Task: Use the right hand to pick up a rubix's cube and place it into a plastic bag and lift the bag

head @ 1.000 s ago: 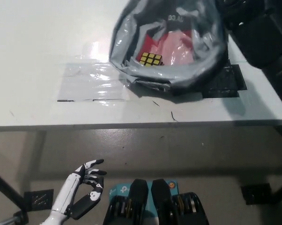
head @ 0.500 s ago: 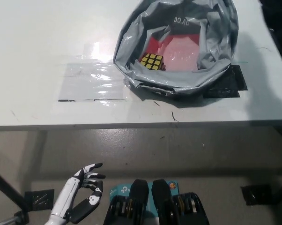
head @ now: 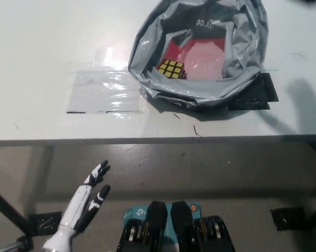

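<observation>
A Rubik's cube (head: pixel 171 69) with its yellow face up lies inside the grey plastic bag (head: pixel 245 58). The bag sits open on the white table (head: pixel 42 52) and shows a red and pink lining around the cube. My black right hand is out of the picture; only its shadow falls on the table at the right. My white left hand (head: pixel 88 195) hangs below the table's front edge at the lower left, with its fingers stretched out and holding nothing.
A clear plastic sheet (head: pixel 103 92) is taped flat on the table to the left of the bag. Black tape patches (head: pixel 255 97) lie under the bag's right side. The floor shows below the table's front edge.
My black right arm has gone from the top right of the picture. The bag's mouth has shifted a little to the right. My left hand's fingers have straightened out.
</observation>
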`<action>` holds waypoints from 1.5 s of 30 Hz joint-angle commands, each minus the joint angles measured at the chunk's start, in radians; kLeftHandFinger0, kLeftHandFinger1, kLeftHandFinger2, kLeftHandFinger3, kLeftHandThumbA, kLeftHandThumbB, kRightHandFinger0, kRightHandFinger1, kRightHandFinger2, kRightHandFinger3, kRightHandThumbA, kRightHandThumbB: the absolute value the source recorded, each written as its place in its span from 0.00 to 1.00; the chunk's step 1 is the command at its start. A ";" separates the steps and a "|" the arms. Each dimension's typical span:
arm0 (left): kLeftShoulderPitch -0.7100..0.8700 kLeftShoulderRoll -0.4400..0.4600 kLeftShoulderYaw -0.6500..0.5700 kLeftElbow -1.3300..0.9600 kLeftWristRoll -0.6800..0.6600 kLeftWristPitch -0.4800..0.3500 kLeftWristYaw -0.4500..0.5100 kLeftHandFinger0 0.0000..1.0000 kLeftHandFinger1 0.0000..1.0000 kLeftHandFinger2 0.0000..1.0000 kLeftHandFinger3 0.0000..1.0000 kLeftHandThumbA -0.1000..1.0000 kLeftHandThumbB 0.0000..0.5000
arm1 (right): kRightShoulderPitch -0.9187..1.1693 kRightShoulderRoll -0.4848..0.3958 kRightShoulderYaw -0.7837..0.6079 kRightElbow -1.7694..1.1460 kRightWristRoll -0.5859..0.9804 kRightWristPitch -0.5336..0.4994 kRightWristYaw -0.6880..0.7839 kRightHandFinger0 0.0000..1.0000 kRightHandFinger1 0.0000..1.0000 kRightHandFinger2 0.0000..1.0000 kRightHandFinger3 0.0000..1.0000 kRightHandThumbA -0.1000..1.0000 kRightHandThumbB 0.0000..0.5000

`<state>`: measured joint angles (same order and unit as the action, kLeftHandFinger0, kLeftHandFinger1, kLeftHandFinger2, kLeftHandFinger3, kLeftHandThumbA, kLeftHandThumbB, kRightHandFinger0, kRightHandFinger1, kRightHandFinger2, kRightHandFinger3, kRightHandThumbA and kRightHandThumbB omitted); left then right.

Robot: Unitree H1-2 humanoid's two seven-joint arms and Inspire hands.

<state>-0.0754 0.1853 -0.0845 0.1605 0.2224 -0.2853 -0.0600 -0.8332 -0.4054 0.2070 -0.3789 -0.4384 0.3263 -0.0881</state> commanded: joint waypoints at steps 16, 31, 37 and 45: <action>-0.183 -0.005 0.081 0.016 -0.099 -0.093 0.027 1.00 1.00 1.00 1.00 1.00 0.64 | 0.797 0.164 -0.020 -0.227 -0.101 -0.607 -0.268 1.00 1.00 1.00 1.00 1.00 0.47; -0.055 -0.011 0.068 -0.014 -0.101 -0.100 0.013 1.00 1.00 1.00 1.00 1.00 0.66 | 0.842 0.230 -0.047 0.331 0.052 -0.633 -0.215 1.00 1.00 1.00 1.00 1.00 0.56; -0.002 -0.020 0.059 -0.031 -0.102 -0.091 0.011 1.00 1.00 1.00 1.00 1.00 0.67 | 0.831 0.230 -0.058 0.366 0.094 -0.615 -0.154 1.00 1.00 1.00 1.00 1.00 0.57; 0.044 -0.030 0.052 -0.030 -0.096 -0.105 0.015 1.00 1.00 1.00 1.00 1.00 0.67 | 0.844 0.246 -0.049 0.423 0.138 -0.620 -0.110 1.00 1.00 1.00 1.00 1.00 0.53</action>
<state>-0.0321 0.1635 -0.0362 0.1600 0.1374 -0.3379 -0.0598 0.0129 -0.1763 0.1623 0.0189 -0.3551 -0.2220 -0.2276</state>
